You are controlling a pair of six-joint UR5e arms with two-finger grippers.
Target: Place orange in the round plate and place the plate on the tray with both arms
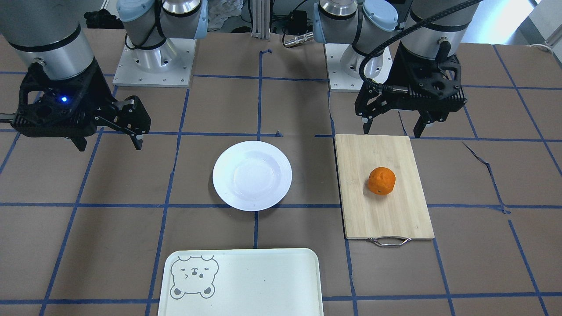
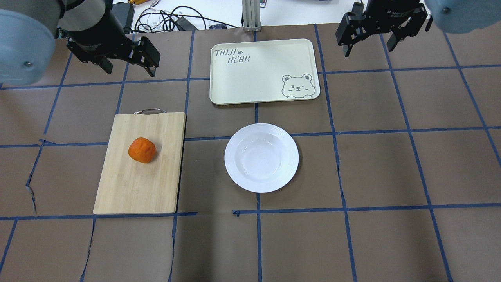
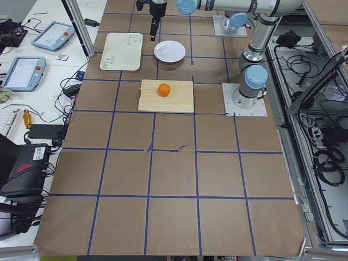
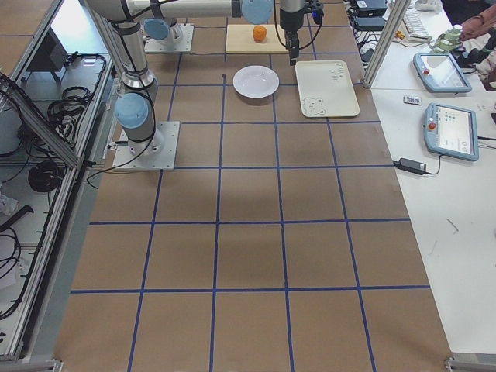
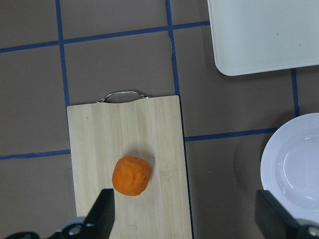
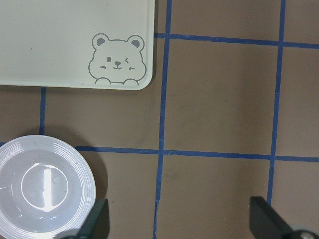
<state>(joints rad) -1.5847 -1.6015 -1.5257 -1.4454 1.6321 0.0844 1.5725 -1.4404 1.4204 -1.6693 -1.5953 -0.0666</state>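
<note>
Both arms point(image 1: 48, 48): silver-grey tubes, black seam bands, light-blue joint caps point(image 1: 380, 14). Pale metal base plates point(image 1: 153, 66) with screw holes, on the robot's side of the round plate point(image 1: 252, 175). Grippers are black and skeletal. The right gripper point(image 1: 109, 142) shows a blue light point(image 1: 64, 99); the left gripper point(image 1: 392, 129) carries a ribbed black cable point(image 1: 386, 41).

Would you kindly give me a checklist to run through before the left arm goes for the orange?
1. Small dimpled orange lies free on the bamboo cutting board: ok.
2. Left gripper open, empty: ok.
3. Left gripper centred over the orange: not ok, wrist view shows the orange beside one finger.
4. Glossy white round plate empty: ok.
5. Pale cream-green rectangular tray empty: ok.
6. Right gripper open, away from the plate: ok.
</note>
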